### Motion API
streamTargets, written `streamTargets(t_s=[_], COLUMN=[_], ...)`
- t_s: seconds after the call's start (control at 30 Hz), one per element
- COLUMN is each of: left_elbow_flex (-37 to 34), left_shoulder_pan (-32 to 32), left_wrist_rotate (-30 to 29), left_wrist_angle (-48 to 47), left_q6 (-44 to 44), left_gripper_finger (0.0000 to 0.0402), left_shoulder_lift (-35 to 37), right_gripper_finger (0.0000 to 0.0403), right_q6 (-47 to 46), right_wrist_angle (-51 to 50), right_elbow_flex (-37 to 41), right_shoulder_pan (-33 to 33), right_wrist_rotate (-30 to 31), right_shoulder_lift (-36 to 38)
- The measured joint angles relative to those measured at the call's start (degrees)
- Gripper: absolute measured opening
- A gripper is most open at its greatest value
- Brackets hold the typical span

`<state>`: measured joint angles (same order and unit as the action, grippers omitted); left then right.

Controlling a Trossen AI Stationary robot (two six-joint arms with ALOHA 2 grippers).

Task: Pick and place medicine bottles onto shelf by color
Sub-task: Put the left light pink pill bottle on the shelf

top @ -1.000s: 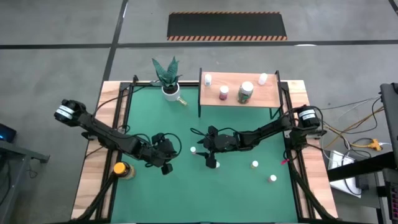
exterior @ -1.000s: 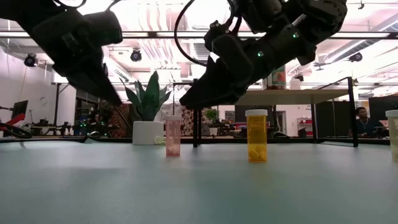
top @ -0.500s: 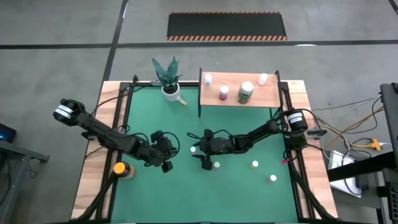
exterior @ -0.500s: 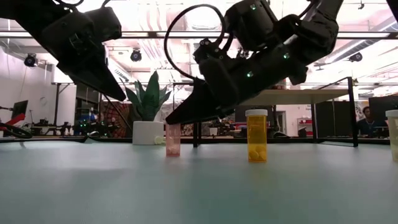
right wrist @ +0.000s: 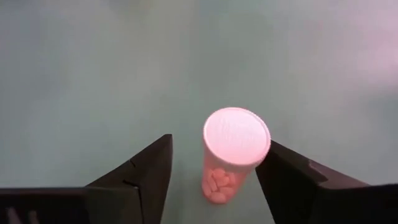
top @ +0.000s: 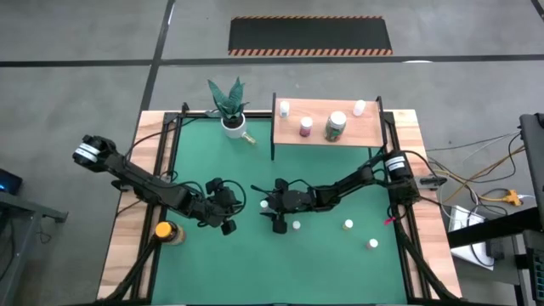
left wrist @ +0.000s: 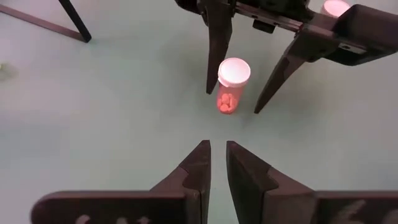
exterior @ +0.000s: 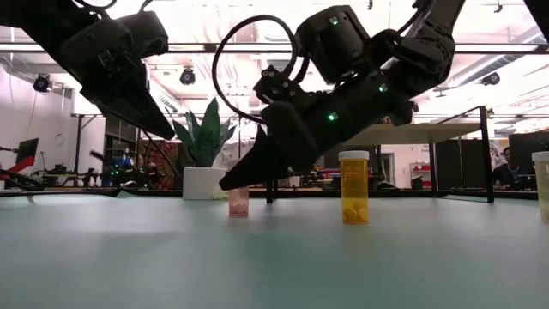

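Note:
A pink medicine bottle [right wrist: 236, 155] with a white cap stands upright on the green mat [top: 340, 255]. My right gripper [right wrist: 214, 180] is open, slanting down from the table's right, with one finger on each side of the bottle [left wrist: 231, 84]. My left gripper [left wrist: 217, 165] hovers shut above the mat just left of it [top: 236, 204], pointing at the bottle with nothing between its fingers. The wooden shelf [top: 365, 127] at the far side carries several bottles. In the low view the right gripper [exterior: 230, 182] covers the pink bottle's top [exterior: 238, 202]. My right gripper has its fingers level with the pink bottle's white cap [right wrist: 239, 134]. One finger [right wrist: 292, 180] lies right beside the cap's rim, and I cannot tell whether it touches. The other finger [right wrist: 146, 174] stands clear of it.
An orange bottle [exterior: 353, 187] stands just right of the right gripper [top: 297, 225]. Two more bottles [top: 348, 224] [top: 372, 244] stand near the mat's right side. An amber bottle with a yellow cap [top: 164, 231] sits at the left edge. A potted plant [top: 229, 106] stands far left of the shelf.
My right gripper has sunk and reached toward the table's left, bringing its fingers down around the pink bottle. The bottle has stayed upright where it was.

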<state>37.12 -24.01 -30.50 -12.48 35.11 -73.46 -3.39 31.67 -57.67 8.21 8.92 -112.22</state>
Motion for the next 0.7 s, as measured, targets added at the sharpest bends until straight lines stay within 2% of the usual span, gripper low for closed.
streamTargets(t_s=[0.5, 0.7], left_elbow_flex=[0.0, 0.8], left_shoulder_pan=[0.0, 0.0], left_wrist_rotate=[-1.3, -2.9], left_wrist_angle=[0.0, 0.1], left_q6=[-1.0, -2.6], left_gripper_finger=[0.0033, 0.0033], left_shoulder_lift=[-0.2, 0.0], right_gripper_finger=[0.0106, 0.0090], right_q6=[0.7, 2.5], right_wrist_angle=[-1.8, -8.2], right_elbow_flex=[0.0, 0.1], right_shoulder_pan=[0.0, 0.0], right_wrist_rotate=[0.1, -0.1], right_shoulder_lift=[0.8, 6.0])
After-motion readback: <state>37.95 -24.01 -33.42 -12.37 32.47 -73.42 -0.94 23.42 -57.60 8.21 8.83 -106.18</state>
